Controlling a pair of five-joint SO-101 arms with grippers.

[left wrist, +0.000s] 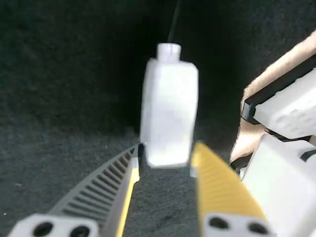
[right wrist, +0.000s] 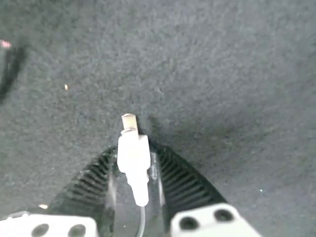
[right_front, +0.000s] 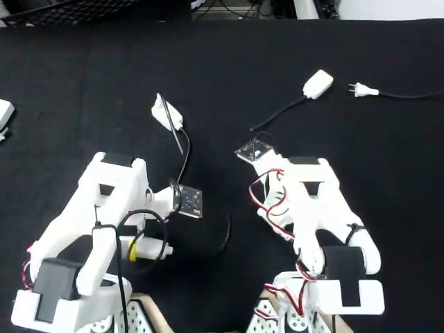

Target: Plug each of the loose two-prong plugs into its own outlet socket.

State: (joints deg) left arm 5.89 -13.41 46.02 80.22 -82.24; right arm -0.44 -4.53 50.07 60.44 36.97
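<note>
My left gripper (left wrist: 167, 148) is opening around a white rectangular cord-end block (left wrist: 169, 98), and a black cable leaves the block's far end. In the high view this gripper (right_front: 144, 250) sits low beside the left arm, near the table's front edge. My right gripper (right wrist: 134, 150) is shut on a small white two-prong plug (right wrist: 132, 160) just above the black cloth, prongs pointing away. One white outlet socket (right_front: 167, 114) lies beyond the left arm and another (right_front: 318, 84) lies at the back right. A loose white plug (right_front: 362, 89) lies right of that second socket.
Black cables run from the sockets toward the arms across the black tablecloth (right_front: 83, 90). A white object (right_front: 3, 114) sits at the far left edge. The wooden table edge and the left arm's base (left wrist: 286, 108) appear close in the left wrist view.
</note>
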